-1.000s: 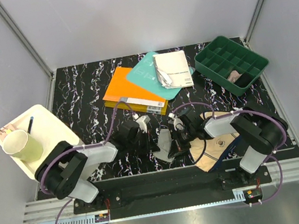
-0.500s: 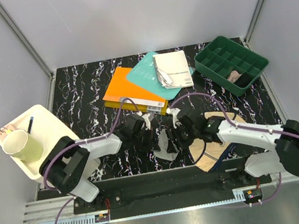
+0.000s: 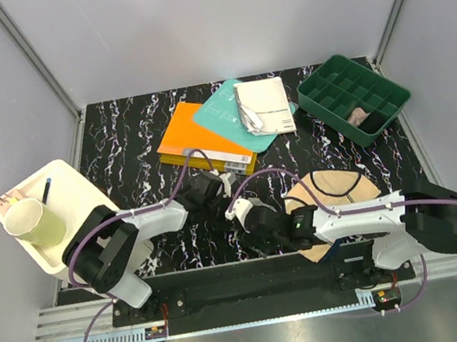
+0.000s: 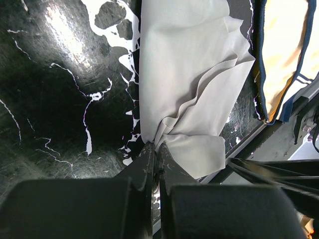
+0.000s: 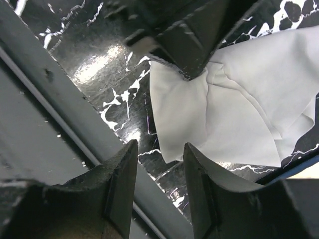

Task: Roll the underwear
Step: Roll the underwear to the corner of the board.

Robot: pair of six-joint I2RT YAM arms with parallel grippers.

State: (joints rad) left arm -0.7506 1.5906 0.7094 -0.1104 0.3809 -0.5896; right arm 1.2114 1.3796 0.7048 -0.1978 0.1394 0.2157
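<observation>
The light grey underwear lies crumpled on the black marbled table. My left gripper is shut on one bunched corner of it. In the right wrist view the same grey underwear spreads out, with the left gripper pinching it from above. My right gripper is open just off the cloth's near corner, by the table's front edge, with nothing between its fingers. The beige underwear with navy edging lies flat to the right, partly under the right arm. In the top view both grippers meet at the table's front middle and hide the grey piece.
An orange book, a teal book and a white booklet lie at the back centre. A green compartment tray stands back right. A white tray with a cup sits at the left. The metal front rail runs close by.
My right gripper has opened and risen a little, turning toward the grey underwear's near corner. The left gripper stays shut on the cloth and has shifted slightly.
</observation>
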